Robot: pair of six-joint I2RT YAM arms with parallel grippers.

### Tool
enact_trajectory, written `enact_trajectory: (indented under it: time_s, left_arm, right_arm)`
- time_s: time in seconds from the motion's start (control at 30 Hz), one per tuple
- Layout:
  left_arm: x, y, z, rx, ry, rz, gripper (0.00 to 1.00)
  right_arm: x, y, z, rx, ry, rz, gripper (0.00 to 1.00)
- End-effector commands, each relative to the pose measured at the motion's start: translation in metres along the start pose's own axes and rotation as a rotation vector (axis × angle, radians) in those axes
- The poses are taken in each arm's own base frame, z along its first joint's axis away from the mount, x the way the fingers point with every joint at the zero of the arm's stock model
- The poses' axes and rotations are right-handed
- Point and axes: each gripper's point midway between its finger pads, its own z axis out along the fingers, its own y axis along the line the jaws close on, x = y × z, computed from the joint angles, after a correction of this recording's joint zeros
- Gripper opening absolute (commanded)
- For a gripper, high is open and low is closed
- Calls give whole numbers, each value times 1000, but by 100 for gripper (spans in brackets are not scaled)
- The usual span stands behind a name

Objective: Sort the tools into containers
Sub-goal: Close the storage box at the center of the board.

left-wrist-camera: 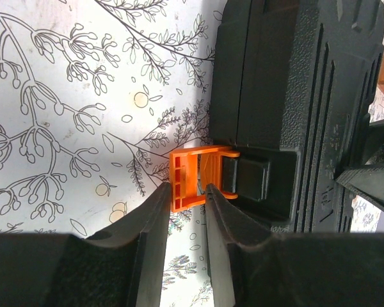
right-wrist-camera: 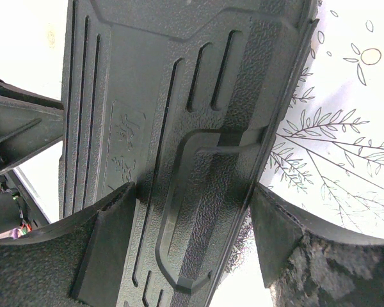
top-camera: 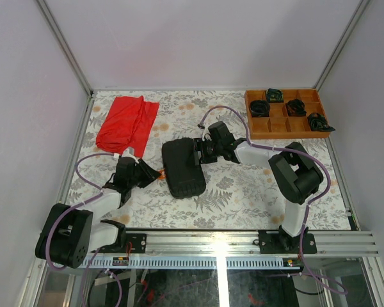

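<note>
While the black tool case (top-camera: pixel 182 169) lies closed near the middle of the table (top-camera: pixel 243 195), both arms meet it from opposite sides. At its left edge the left gripper (left-wrist-camera: pixel 187 193) is open narrowly around the tip of the orange latch (left-wrist-camera: pixel 193 174), which sticks out from the case's side between the two fingertips. Over the far right corner, the right gripper (right-wrist-camera: pixel 192 192) is spread wide and grasps the case, one finger on the ribbed face, the other against its edge.
</note>
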Motion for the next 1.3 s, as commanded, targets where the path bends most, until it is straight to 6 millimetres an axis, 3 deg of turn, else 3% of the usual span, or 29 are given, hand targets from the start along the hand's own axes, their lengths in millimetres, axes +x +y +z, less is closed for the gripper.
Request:
enact_trajectory:
  time_s: [0.0, 1.27]
  left_arm:
    - [-2, -34, -5, 147, 14, 5, 26]
    - [-5, -43, -11, 192, -6, 14, 26]
  right_arm:
    - [65, -34, 7, 123, 209, -23, 40]
    - [67, -33, 11, 120, 219, -24, 40]
